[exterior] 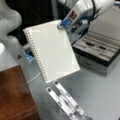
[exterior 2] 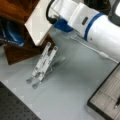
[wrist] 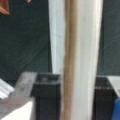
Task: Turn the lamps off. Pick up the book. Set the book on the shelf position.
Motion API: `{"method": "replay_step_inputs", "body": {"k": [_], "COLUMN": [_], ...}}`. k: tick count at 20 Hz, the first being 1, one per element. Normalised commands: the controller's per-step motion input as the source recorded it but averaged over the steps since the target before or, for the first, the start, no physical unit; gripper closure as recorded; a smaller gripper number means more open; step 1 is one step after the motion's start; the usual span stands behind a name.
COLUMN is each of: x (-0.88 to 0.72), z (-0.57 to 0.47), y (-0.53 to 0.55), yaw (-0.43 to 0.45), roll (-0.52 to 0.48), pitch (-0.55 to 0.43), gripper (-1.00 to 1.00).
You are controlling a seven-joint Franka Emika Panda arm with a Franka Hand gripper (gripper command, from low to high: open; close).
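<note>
Perforated metal strips [exterior: 66, 102] lie nearest on the grey tabletop [exterior: 100, 92]. Above them the gripper [exterior: 62, 25] clamps the book [exterior: 51, 51] aloft by its top corner (carrying step, I'd judge). Reaching the shelf position [exterior: 13, 95] calls for travel toward the tabletop's left edge.

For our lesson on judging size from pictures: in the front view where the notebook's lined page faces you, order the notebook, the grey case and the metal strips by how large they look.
1. Notebook, held up nearer the camera, so its lead is unsure.
2. Grey case, partly cut off.
3. Metal strips.
</note>
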Motion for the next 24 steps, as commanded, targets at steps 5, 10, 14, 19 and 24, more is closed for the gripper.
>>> {"method": "replay_step_inputs", "body": {"k": [5,10,14,19,24], "x": [-0.3,-0.42,-0.46,-0.46,-0.45], "z": [0.2,0.17,0.08,0.01,0.01], "y": [-0.26,-0.3,-0.33,-0.36,-0.33], "yaw": [-0.135,-0.012,0.097,0.199,0.255], "roll": [0.124,0.151,0.156,0.159,0.137], "pitch": [0.103,0.084,0.045,0.014,-0.001], "gripper": [1.0,1.0,1.0,1.0,1.0]}}
